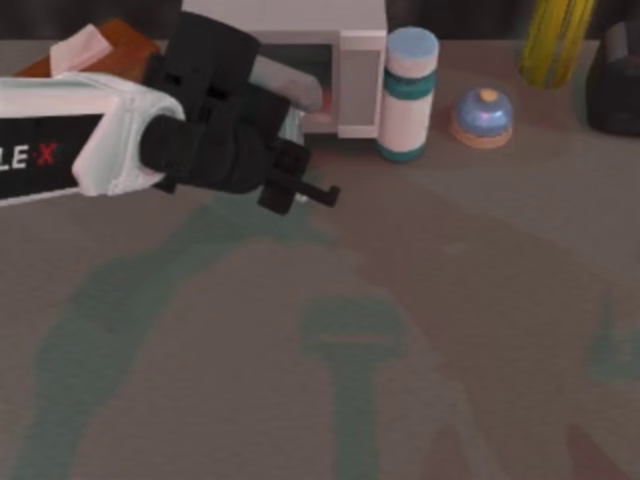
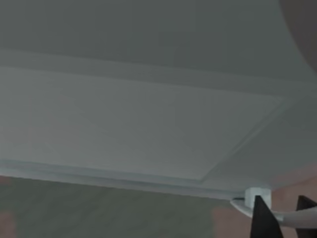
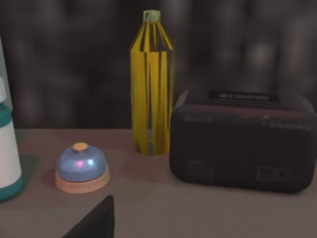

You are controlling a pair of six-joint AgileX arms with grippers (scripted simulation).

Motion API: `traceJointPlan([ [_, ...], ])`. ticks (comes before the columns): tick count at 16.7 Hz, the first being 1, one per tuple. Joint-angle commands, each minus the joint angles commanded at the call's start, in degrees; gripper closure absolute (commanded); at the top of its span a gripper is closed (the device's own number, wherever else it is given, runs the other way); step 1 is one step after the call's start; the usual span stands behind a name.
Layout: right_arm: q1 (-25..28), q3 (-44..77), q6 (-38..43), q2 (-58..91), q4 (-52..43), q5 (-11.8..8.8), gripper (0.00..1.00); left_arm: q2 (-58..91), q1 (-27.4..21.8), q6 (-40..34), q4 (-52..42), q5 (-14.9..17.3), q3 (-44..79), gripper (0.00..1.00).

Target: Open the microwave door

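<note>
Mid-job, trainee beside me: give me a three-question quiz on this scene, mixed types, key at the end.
1. True or false: the boxy white microwave stands at the table's far edge, with its pinkish interior showing.
2. Which arm is working at the white-framed grey-windowed microwave door? A) left B) right
3. Fill in: between the white cylinder with teal bands and the tall yellow bottle sits a blue-domed ____.

Key: 1 true; 2 A, the left gripper is at the door; 3 bell.
</note>
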Motion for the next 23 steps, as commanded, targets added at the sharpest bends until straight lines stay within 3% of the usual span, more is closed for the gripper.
traceJointPlan([
  [9, 0.0, 0.0, 0.0, 0.0, 0.0, 0.0, 0.0, -1.41, 1.5, 3.73, -0.09, 3.19, -1.51, 1.0],
  [23, 0.0, 0.0, 0.0, 0.0, 0.0, 0.0, 0.0, -1.39, 1.62, 3.95, -0.19, 3.33, -1.7, 1.0],
])
